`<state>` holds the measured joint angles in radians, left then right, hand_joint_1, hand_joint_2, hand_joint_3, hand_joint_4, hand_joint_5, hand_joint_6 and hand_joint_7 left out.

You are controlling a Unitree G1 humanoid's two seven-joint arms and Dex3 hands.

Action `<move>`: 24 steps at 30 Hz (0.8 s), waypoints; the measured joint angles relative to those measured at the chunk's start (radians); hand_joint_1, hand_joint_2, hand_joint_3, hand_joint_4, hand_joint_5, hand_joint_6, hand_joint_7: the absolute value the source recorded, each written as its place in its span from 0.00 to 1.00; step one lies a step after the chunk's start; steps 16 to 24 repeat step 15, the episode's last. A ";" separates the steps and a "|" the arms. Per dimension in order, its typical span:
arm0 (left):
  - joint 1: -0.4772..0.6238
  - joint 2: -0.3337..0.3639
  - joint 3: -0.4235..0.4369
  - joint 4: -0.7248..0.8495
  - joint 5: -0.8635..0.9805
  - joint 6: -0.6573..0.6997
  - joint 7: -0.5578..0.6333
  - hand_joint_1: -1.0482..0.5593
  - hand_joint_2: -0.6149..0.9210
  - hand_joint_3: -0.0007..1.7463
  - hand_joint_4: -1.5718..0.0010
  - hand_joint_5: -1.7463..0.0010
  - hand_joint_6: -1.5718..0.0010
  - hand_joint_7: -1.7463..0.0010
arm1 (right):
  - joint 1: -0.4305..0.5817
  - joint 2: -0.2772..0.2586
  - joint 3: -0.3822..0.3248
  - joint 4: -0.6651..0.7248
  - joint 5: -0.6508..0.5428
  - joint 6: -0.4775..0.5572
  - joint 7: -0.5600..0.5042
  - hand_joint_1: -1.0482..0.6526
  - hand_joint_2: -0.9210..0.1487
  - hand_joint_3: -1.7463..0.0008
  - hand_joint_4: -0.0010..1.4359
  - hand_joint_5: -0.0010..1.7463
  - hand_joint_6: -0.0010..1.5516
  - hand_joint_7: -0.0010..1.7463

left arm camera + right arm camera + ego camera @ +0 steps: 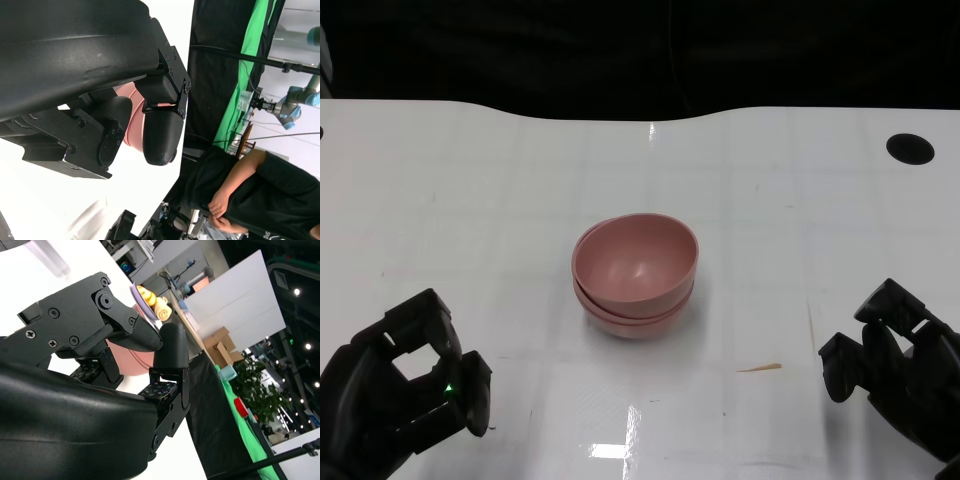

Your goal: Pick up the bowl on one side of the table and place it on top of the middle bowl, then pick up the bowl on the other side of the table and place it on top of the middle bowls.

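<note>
A stack of pink bowls (638, 270) stands in the middle of the white table (470, 200), the top bowl nested slightly askew in the one under it (635, 322). My left hand (405, 390) hovers at the near left, fingers loosely bent and apart, holding nothing. My right hand (895, 370) sits at the near right, also empty with its fingers apart. Both are well clear of the stack. In the left wrist view a strip of pink bowl (132, 125) shows behind my left hand (125, 100). The right wrist view shows pink bowl (137, 357) beyond my right hand (100, 365).
A black round hole (910, 148) lies in the table at the far right. A small brown streak (760, 368) marks the surface right of the stack. A person in black (250, 190) sits off to the table's side.
</note>
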<state>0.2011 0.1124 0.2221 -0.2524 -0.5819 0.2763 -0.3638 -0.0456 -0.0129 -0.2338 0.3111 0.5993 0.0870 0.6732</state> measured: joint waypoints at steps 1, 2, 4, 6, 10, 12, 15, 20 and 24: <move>-0.001 0.000 0.002 0.000 0.000 0.000 0.000 0.82 1.00 0.82 0.34 0.00 0.48 0.00 | 0.000 0.001 0.000 0.002 0.000 -0.002 0.002 0.59 0.29 0.33 0.62 1.00 0.43 0.98; -0.002 0.000 0.004 0.000 0.000 0.000 0.000 0.82 1.00 0.82 0.34 0.00 0.48 0.00 | 0.000 0.002 0.000 0.003 -0.001 -0.003 0.002 0.59 0.30 0.32 0.63 1.00 0.43 0.98; -0.002 0.000 0.004 0.000 0.001 0.000 0.000 0.82 1.00 0.82 0.34 0.00 0.48 0.00 | 0.000 0.004 0.001 0.002 -0.007 -0.003 -0.002 0.59 0.30 0.32 0.63 1.00 0.44 0.97; -0.002 0.000 0.005 0.000 0.001 0.000 0.000 0.82 1.00 0.82 0.34 0.00 0.48 0.00 | 0.000 0.012 0.001 -0.003 -0.016 -0.005 -0.016 0.59 0.30 0.32 0.63 1.00 0.44 0.97; -0.002 0.000 0.007 -0.002 0.000 0.000 0.000 0.83 1.00 0.82 0.34 0.00 0.48 0.00 | 0.000 0.020 0.006 -0.022 -0.030 -0.005 -0.038 0.59 0.32 0.31 0.65 1.00 0.46 0.96; -0.003 0.000 0.007 -0.002 0.001 0.000 0.000 0.82 1.00 0.83 0.34 0.00 0.48 0.00 | 0.000 0.026 0.006 -0.022 -0.030 -0.005 -0.038 0.58 0.33 0.30 0.65 1.00 0.47 0.96; -0.003 0.000 0.007 -0.005 0.001 0.001 0.002 0.82 1.00 0.83 0.34 0.00 0.48 0.00 | 0.001 0.035 0.009 -0.023 -0.034 -0.008 -0.040 0.58 0.36 0.29 0.66 1.00 0.47 0.97; -0.003 0.000 0.007 -0.005 0.001 0.001 0.002 0.82 1.00 0.83 0.34 0.00 0.48 0.00 | 0.001 0.035 0.009 -0.023 -0.034 -0.008 -0.040 0.58 0.36 0.29 0.66 1.00 0.47 0.97; -0.003 0.000 0.007 -0.005 0.001 0.001 0.002 0.82 1.00 0.83 0.34 0.00 0.48 0.00 | 0.001 0.035 0.009 -0.023 -0.034 -0.008 -0.040 0.58 0.36 0.29 0.66 1.00 0.47 0.97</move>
